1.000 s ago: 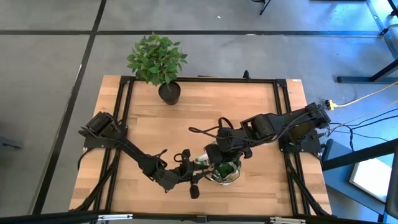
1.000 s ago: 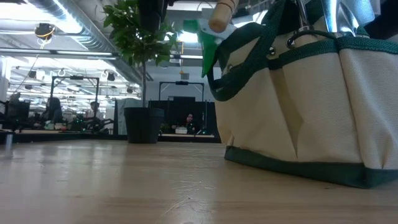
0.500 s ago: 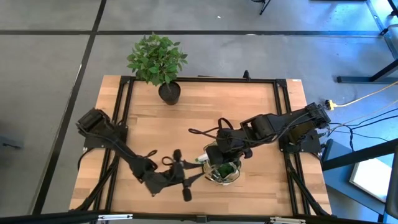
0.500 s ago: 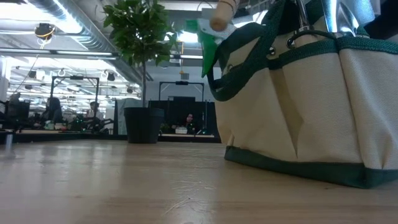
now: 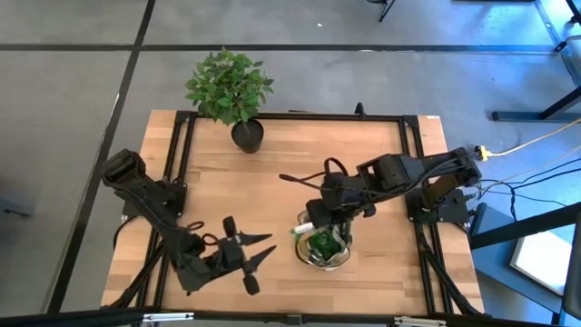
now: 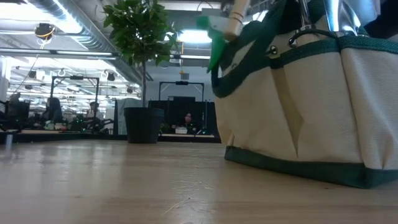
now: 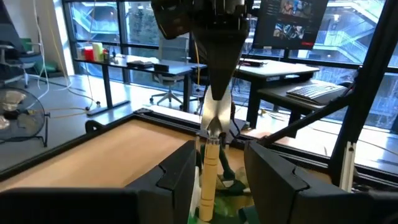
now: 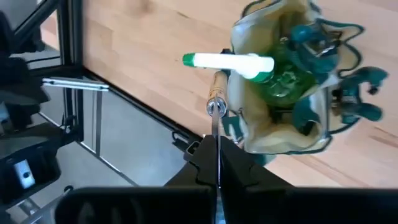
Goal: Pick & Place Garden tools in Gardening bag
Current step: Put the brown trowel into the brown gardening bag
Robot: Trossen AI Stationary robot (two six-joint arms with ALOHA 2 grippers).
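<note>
A: Where is the gardening bag [image 5: 325, 251]?
B: Lower centre of the high view; right gripper [image 5: 313, 218], clamped on a wooden-handled tool [image 8: 216, 93], sits directly above its rim.
A: Left gripper [image 5: 257, 264]?
B: Parted, empty, lower left of the bag.

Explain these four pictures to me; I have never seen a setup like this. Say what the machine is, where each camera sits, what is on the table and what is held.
Two dark robot arms work at a wooden table. One camera looks straight down, one sits at table height, and one rides on each wrist. On the table stand a potted plant and a tan and green gardening bag, with a green spray bottle and teal-handled tools already inside. The right gripper, over the bag, has its jaws shut on the metal end of a wooden-handled tool, which hangs handle-down at the bag's rim. The left gripper hovers beside the bag, jaws open and empty.
</note>
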